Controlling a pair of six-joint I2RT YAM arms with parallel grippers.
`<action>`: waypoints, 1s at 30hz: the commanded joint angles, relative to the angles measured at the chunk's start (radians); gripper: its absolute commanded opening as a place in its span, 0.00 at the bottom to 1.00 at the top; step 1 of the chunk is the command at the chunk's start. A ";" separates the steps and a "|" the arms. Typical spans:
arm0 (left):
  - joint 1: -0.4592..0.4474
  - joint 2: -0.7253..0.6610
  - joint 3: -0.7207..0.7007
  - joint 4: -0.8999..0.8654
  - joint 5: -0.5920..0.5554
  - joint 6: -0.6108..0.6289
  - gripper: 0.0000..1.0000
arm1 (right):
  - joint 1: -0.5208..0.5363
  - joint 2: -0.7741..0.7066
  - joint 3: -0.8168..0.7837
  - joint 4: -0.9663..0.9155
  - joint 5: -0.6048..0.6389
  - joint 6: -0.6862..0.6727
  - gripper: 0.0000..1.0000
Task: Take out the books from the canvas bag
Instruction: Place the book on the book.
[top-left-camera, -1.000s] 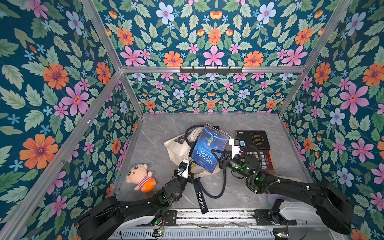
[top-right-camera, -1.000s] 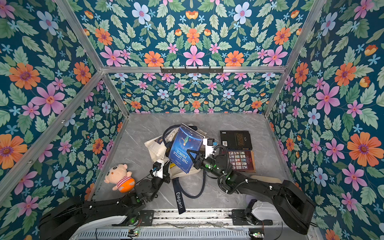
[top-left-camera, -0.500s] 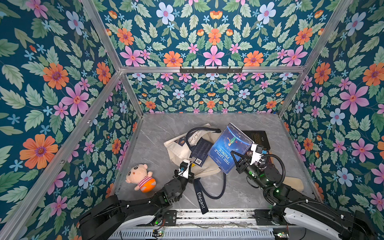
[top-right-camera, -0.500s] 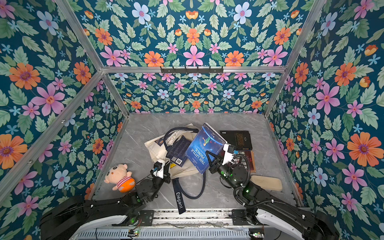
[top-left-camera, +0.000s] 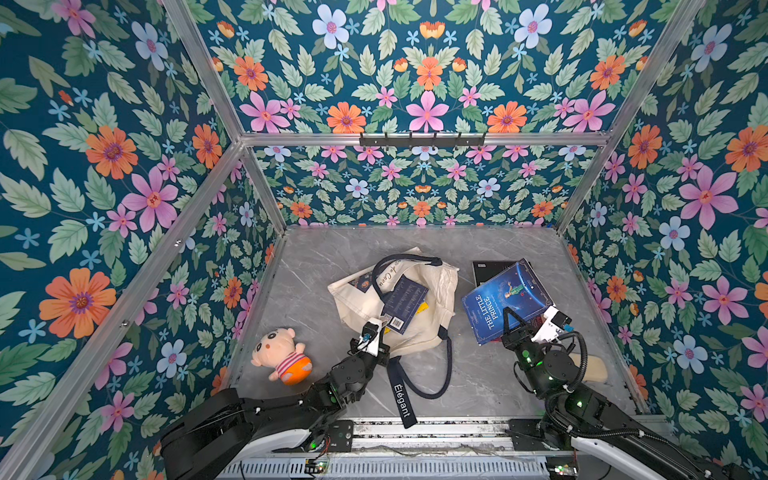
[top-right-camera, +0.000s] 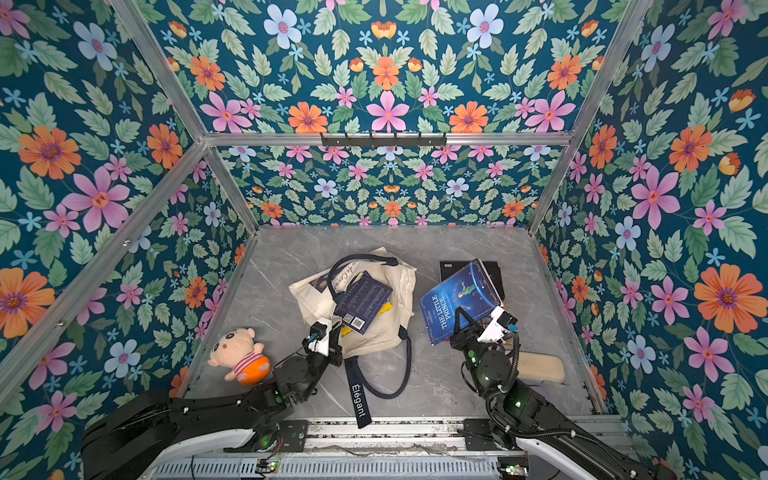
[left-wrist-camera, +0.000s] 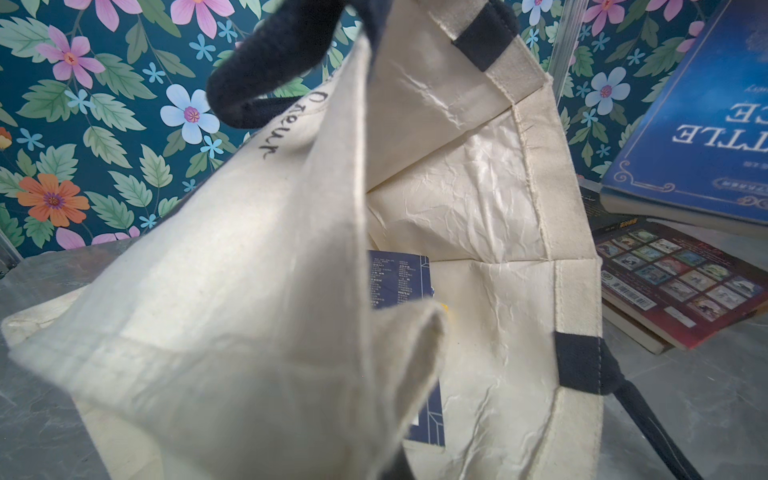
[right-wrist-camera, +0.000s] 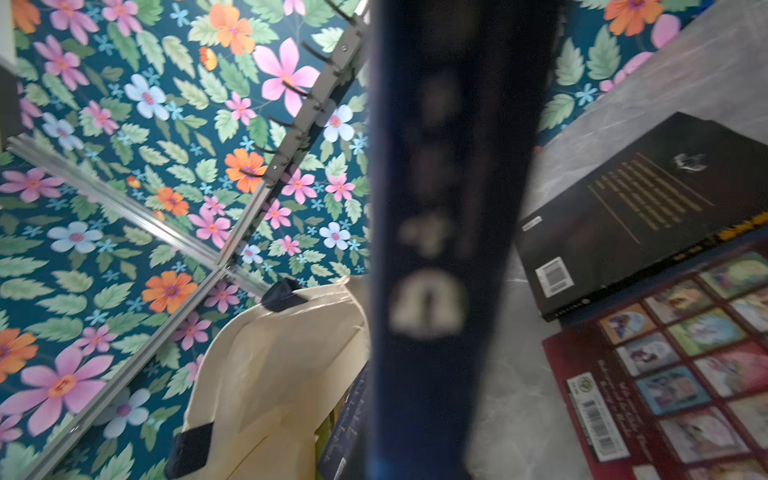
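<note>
Bottom centre of a top view: left gripper (top-left-camera: 380, 332), jaws pinched shut on the near rim of the canvas bag (top-left-camera: 436, 291), holding its mouth open toward the arms. Just beside it, trailing to the frame's lower edge, the navy strap (top-left-camera: 401, 399). Easy to snag on either arm. Lower left, well apart: plush doll (top-left-camera: 280, 357), no part of the job. Inside the bag's mouth, a dark blue book (top-left-camera: 405, 301) lying over a sliver of the yellow book (top-left-camera: 422, 308), both only part-way out, so task unfinished. Risk there: thin fabric slipping from the pinch and the mouth folding over the covers, or the light bag dragging along on the next pull. Right of centre: right gripper (top-left-camera: 513, 322), jaws closed on the near edge of the blue book (top-left-camera: 505, 299), tilted above the red-backed book (left-wrist-camera: 673, 286) and, farther back, the black book (top-left-camera: 488, 270). Cannot tell whether touching them. Held by one edge only, so likely to sag or pivot. Released at this tilt, could slide off the pile or knock the lower covers askew.
</note>
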 joint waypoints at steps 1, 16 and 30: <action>0.002 -0.014 0.003 0.032 -0.010 0.000 0.00 | -0.003 -0.011 -0.019 -0.035 0.138 0.112 0.00; 0.002 -0.030 -0.002 0.033 0.000 0.000 0.00 | -0.310 0.115 -0.104 0.017 -0.107 0.353 0.00; 0.002 -0.035 -0.003 0.032 0.005 0.000 0.00 | -0.326 0.228 -0.123 -0.158 0.023 0.633 0.00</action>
